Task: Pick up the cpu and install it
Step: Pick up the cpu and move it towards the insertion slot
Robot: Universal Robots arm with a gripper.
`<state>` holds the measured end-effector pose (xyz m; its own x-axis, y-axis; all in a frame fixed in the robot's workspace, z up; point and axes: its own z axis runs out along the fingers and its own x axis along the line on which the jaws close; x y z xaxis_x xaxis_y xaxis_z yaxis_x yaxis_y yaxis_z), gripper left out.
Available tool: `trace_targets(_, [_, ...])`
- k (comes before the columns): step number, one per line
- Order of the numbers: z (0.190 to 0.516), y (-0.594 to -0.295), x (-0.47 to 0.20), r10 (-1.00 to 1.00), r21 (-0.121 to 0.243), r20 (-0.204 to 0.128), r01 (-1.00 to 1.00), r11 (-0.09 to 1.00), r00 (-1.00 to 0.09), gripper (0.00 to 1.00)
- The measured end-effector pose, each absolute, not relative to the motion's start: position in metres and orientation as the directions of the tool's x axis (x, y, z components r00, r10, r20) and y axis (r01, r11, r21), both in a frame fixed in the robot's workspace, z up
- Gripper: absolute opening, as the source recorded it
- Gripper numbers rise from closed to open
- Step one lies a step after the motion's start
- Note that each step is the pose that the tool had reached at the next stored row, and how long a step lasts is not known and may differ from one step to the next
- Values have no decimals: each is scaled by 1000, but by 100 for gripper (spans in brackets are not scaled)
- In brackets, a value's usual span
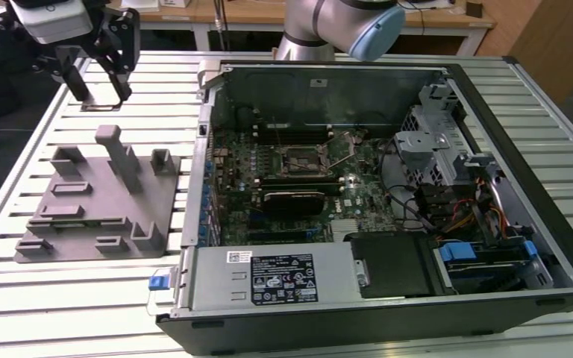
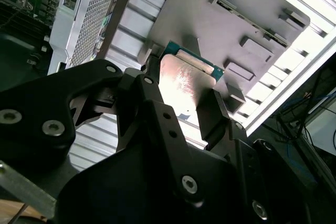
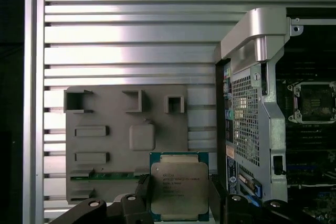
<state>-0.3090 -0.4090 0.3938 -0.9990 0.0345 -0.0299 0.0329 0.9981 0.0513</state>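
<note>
1. My gripper (image 1: 98,95) hangs at the exterior view's upper left, above the slatted table (image 1: 68,298).
2. Fingers (image 3: 144,192) are closed partway, clamping two opposite edges of the cpu (image 3: 178,184); silver top seen in both wrist views.
3. The cpu is held in the air, over the grey holder (image 1: 98,201).
4. The socket (image 1: 301,158) sits in the open computer case (image 1: 316,71), well apart toward the exterior view's right.

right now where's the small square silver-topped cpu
The cpu is held in the black gripper in both wrist views, above the grey plastic holder, beside the open computer case.
</note>
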Motion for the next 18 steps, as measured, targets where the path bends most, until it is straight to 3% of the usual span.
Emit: trace_targets(18, [394, -409, -302, 35, 51, -30, 33, 998, -999, 53])
